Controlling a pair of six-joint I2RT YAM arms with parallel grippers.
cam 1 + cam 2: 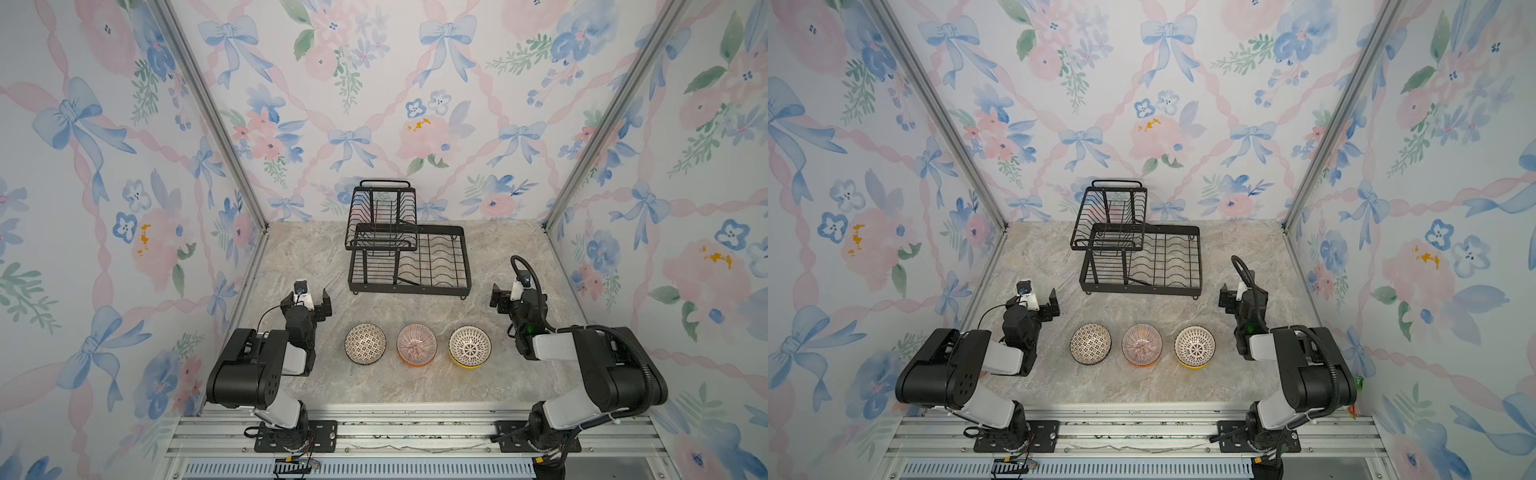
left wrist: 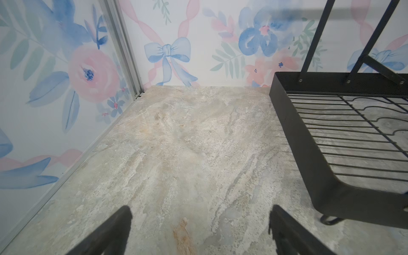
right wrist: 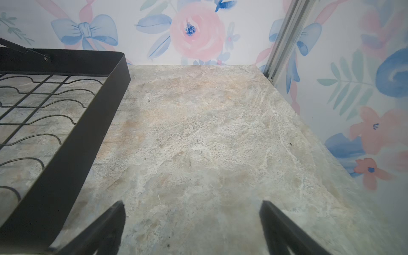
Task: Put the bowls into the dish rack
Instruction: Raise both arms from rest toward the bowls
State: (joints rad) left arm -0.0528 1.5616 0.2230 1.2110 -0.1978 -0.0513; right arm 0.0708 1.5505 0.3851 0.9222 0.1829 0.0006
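Black wire dish rack (image 1: pixel 411 287), a slotted lower tray with a smaller raised basket (image 1: pixel 382 216) (handle on top), stands between the two sets of jaws and slightly ahead of them. Behind the fingertips sit a black-and-white patterned bowl (image 1: pixel 365 343), a pink-striped bowl (image 1: pixel 416 343) with an orange outside (image 1: pixel 415 364), and a lattice bowl (image 1: pixel 469 345) with a yellow outside (image 1: pixel 468 366). The left gripper (image 2: pixel 198 209) and right gripper (image 3: pixel 192 205) are both spread wide, holding nothing.

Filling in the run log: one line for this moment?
left claw: open, empty | right claw: open, empty | bowls: on table | dish rack: empty
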